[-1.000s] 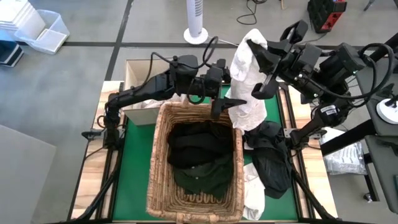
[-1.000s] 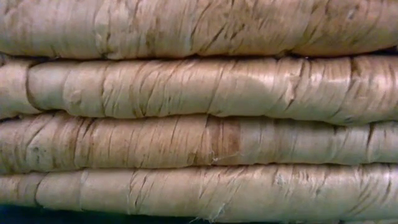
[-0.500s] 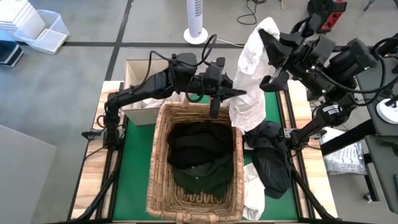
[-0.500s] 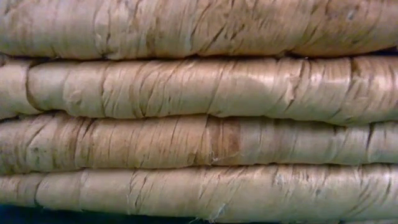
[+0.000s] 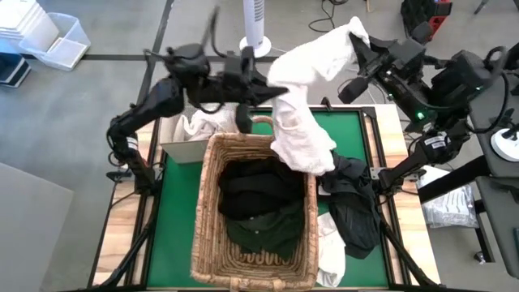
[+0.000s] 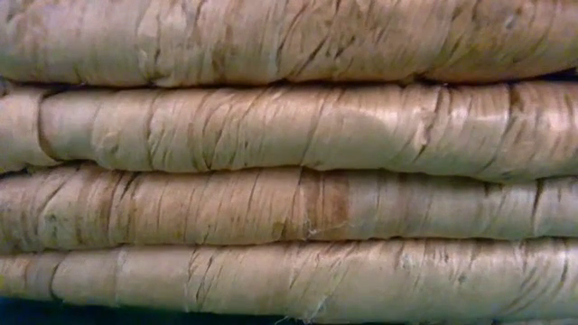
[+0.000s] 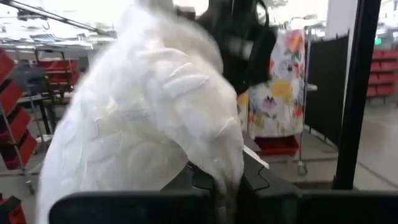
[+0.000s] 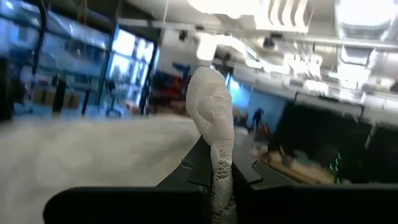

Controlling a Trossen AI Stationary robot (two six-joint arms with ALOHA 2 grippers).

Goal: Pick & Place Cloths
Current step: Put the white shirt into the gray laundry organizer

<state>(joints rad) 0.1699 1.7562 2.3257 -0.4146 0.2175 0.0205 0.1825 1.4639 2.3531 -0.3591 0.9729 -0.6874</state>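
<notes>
Overhead, you had both grippers pinching one white cloth (image 5: 298, 105) above the wicker basket (image 5: 209, 212): left gripper (image 5: 272, 92) on its near edge, right gripper (image 5: 358, 42) on its raised end. Your low camera saw only basket weave (nothing else). Dark cloths (image 5: 258, 207) lay inside; another dark cloth (image 5: 354, 203) seemed heaped just beside, on the green mat (image 5: 174, 211).

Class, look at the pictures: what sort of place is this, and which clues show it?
Probably a workshop or lab hall: a grey floor marked with dark tape lines, red storage bins on racks, and a standing fan behind the work table.
</notes>
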